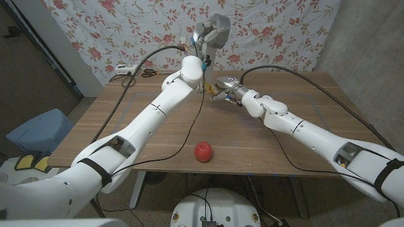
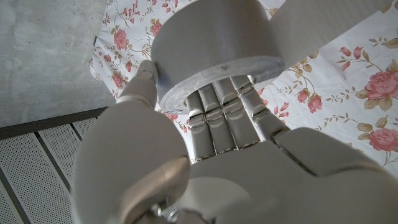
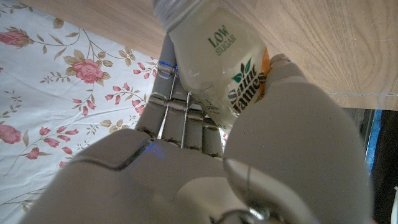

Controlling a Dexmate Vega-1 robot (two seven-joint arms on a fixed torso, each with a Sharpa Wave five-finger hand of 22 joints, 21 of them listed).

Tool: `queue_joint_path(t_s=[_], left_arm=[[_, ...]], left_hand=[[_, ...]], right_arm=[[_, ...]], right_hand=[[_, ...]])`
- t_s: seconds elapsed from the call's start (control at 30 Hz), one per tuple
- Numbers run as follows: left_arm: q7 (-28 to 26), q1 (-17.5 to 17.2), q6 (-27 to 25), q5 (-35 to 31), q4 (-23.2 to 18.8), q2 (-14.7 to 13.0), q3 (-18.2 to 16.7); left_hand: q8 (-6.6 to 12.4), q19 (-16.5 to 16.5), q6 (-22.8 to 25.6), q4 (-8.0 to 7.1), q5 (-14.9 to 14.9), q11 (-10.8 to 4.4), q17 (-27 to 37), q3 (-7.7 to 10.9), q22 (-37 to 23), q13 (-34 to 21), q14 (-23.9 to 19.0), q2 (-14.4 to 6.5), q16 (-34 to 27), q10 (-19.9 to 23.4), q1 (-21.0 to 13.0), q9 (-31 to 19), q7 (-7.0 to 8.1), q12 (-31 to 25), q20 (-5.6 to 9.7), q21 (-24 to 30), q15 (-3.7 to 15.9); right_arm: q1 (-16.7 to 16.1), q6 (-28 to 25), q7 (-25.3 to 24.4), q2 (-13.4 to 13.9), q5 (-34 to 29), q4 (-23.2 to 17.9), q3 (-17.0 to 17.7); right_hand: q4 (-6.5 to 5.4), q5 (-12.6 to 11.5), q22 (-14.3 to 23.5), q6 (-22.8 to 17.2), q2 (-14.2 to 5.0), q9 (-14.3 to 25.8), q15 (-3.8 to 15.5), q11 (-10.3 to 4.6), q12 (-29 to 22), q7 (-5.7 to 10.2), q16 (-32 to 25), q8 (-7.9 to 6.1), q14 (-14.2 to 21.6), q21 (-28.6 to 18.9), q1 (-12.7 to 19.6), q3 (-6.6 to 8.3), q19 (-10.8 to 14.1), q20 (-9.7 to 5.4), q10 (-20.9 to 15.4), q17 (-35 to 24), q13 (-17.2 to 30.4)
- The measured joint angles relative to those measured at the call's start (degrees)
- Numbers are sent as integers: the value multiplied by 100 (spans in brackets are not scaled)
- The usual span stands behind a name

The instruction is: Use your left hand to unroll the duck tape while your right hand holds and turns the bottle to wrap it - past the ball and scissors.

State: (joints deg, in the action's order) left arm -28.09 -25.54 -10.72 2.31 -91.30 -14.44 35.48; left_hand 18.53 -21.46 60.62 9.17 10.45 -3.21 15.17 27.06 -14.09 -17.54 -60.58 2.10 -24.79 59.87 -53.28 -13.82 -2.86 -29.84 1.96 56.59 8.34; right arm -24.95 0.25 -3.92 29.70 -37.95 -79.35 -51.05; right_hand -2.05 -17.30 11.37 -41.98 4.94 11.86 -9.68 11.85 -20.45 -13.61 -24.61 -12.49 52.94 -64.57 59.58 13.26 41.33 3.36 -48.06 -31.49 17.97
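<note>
Both hands grip: left hand [image 1: 213,30] tape roll [image 2: 214,46], right hand [image 1: 222,87] half-hidden bottle [image 3: 217,59].

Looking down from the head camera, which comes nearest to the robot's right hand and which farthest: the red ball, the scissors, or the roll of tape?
From the right hand, which holds the bottle:
1. Roll of tape, raised above the table in the left hand, just behind.
2. Red ball, near the table's front edge.
3. Scissors, at the far left edge of the table.
Ball and scissors are fairly close to call.
</note>
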Motion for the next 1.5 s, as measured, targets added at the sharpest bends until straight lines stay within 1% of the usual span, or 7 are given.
queue_joint_path(t_s=[0.43,0.83,1.03,1.27,1.3,1.47,1.5], left_arm=[[105,0,-90,83,-146,5,50],[254,-52,-452,115,-596,-172,60],[377,-96,-752,193,-1001,-335,-1],[529,-101,-1499,226,-1629,-626,-20],[529,-101,-1499,226,-1716,-643,-20],[498,-99,-2171,73,-2195,-820,41],[498,-98,-2171,73,-2219,-829,45]], left_hand=[[-43,0,80,17,-14,23,14,-32,27,25,-66,37,0,98,-37,12,-1,0,0,66,12],[-68,0,101,32,-33,45,44,-79,53,-44,-88,67,0,160,-67,35,-22,1,0,182,-5],[-82,-3,119,32,-34,75,67,-79,53,-71,-117,97,-24,191,-97,37,-40,-27,-3,236,-34],[-96,-22,152,48,-34,84,72,-111,80,-85,-164,97,-29,242,-97,58,-73,-29,-22,280,-21],[-101,-22,153,48,-34,89,73,-112,80,-84,-168,97,-29,247,-97,58,-73,-29,-22,280,-26],[-117,-31,173,47,-35,94,72,-112,79,-57,-170,98,-29,277,-98,58,-95,-29,-76,325,-27],[-118,-22,173,47,-35,93,71,-112,79,-51,-173,132,-29,278,-132,73,-94,-29,-85,325,-29]], right_arm=[[383,193,-100,-231,185,669,-263],[635,325,-148,-371,318,1123,-439],[746,395,-162,-439,369,1301,-517],[853,450,-176,-511,429,1495,-591],[858,459,-185,-514,440,1502,-593],[923,476,-209,-548,466,1596,-636],[923,476,-214,-548,469,1596,-636]], right_hand=[[0,0,-19,0,0,0,-21,-1,5,0,20,14,21,-37,0,0,0,0,0,-26,27],[0,0,-20,0,0,-1,-20,-1,11,0,-2,-3,20,-81,0,0,0,0,0,-25,35],[0,0,-20,0,0,-1,-20,-10,27,0,-2,-3,20,-81,0,-1,0,0,-8,-50,53],[-15,0,-20,0,0,-1,-19,-10,32,0,-1,-2,20,-113,0,-16,0,0,-8,-52,53],[-15,0,-21,0,0,-1,-19,-10,32,0,-1,-2,19,-113,0,-16,0,0,-8,-52,53],[-14,0,-21,0,0,-1,-10,-10,33,0,1,-1,28,-122,0,-17,0,0,-8,-52,79],[-14,0,-21,0,0,-1,-10,-11,33,0,1,-1,28,-134,0,-17,0,0,-8,-52,79]])
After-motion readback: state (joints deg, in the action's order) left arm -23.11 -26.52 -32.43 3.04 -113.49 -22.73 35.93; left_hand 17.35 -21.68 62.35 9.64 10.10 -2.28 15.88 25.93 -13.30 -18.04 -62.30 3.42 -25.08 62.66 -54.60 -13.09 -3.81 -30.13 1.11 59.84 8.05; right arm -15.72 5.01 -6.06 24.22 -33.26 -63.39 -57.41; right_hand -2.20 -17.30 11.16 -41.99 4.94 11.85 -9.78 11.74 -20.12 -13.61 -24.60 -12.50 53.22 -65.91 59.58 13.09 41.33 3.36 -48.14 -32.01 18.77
